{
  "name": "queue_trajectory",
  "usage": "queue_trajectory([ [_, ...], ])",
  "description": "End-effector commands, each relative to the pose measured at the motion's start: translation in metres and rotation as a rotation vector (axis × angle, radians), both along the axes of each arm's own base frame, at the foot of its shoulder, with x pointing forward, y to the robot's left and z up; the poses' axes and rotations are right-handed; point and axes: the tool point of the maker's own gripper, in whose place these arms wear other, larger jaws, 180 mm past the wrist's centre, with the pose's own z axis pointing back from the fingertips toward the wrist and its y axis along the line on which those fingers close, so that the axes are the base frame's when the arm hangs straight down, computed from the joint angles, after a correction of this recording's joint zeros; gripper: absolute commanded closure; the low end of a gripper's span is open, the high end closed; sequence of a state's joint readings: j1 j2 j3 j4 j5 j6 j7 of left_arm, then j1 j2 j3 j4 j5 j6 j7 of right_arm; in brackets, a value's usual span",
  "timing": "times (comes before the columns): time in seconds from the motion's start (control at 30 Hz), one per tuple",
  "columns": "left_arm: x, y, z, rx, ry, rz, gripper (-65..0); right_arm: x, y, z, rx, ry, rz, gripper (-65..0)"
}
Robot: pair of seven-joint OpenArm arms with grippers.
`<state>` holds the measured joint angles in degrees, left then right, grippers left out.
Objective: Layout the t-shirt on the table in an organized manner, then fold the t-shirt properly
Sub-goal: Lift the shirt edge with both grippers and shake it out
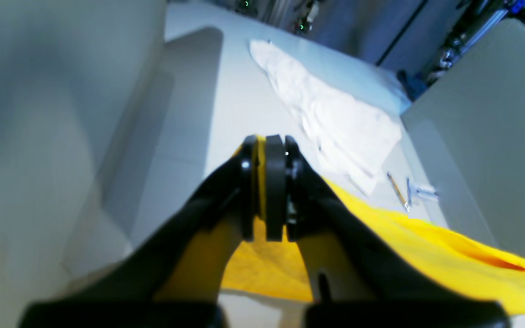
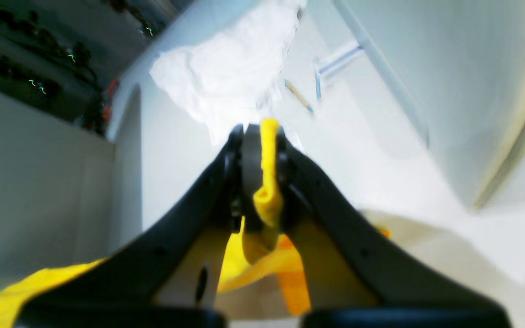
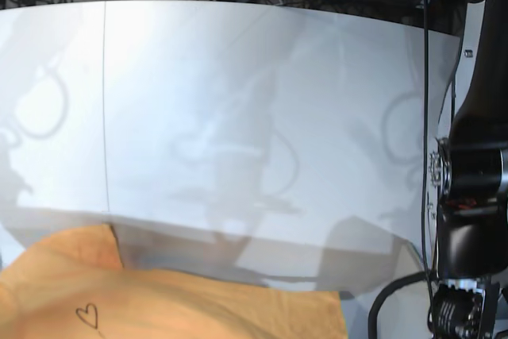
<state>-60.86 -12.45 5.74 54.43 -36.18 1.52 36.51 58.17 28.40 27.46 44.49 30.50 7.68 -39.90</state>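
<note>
Orange t-shirt [image 3: 182, 303] spread along the near edge of the white table [image 3: 238, 101] in the base view, a small black heart outline drawn on the fabric. Left gripper [image 1: 269, 189] clamped together on an orange fold. Right gripper [image 2: 262, 177] likewise pinched on a bunched edge of cloth — both raised off the tabletop. Beyond them, crumpled white fabric [image 1: 331, 114] (blurred) and a few pens [image 1: 408, 191].

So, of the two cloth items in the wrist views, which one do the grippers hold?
The orange cotton t-shirt, pinched in both the right gripper and left gripper. The crumpled white cloth lies untouched beyond.
</note>
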Motion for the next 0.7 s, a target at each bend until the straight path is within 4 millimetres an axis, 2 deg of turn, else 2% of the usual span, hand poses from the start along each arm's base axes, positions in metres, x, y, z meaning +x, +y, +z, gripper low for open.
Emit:
queue_trajectory([
  [0.0, 0.006, 0.001, 0.05, -0.018, -0.115, 0.012, 0.0, 0.003, -0.012, 0.048, -0.03, -0.115, -0.029, 0.0],
  [0.07, 0.01, 0.002, 0.07, -0.027, -0.151, 0.021, 0.0, 0.002, -0.02, 0.071, -0.059, -0.152, -0.045, 0.0],
  [0.23, 0.012, 0.0, 0.127, -0.041, -0.242, 0.023, 0.0, 0.004, -0.018, 0.128, -0.083, -0.243, -0.039, 0.0],
  [0.3, 0.01, -0.004, 0.143, -0.046, -0.272, 0.015, 0.0, -0.003, -0.025, 0.148, -0.098, -0.28, -0.053, 0.0],
  [0.4, 0.001, -0.008, 0.164, -0.035, -0.332, 0.003, 0.0, -0.015, -0.02, 0.168, -0.138, -0.293, -0.034, 0.0],
  [0.5, -0.012, -0.014, 0.148, -0.014, -0.305, -0.032, 0.0, -0.03, -0.011, 0.162, -0.2, -0.252, -0.007, 0.0],
  [0.53, -0.019, -0.014, 0.133, -0.017, -0.277, -0.042, 0.0, -0.039, -0.012, 0.154, -0.207, -0.238, -0.01, 0.0],
  [0.6, -0.036, -0.015, 0.112, -0.024, -0.256, -0.062, 0.0, -0.059, -0.013, 0.131, -0.201, -0.21, -0.019, 0.0],
  [0.67, -0.054, -0.012, 0.075, -0.027, -0.208, -0.068, 0.0, -0.079, -0.013, 0.09, -0.167, -0.148, -0.029, 0.0],
])
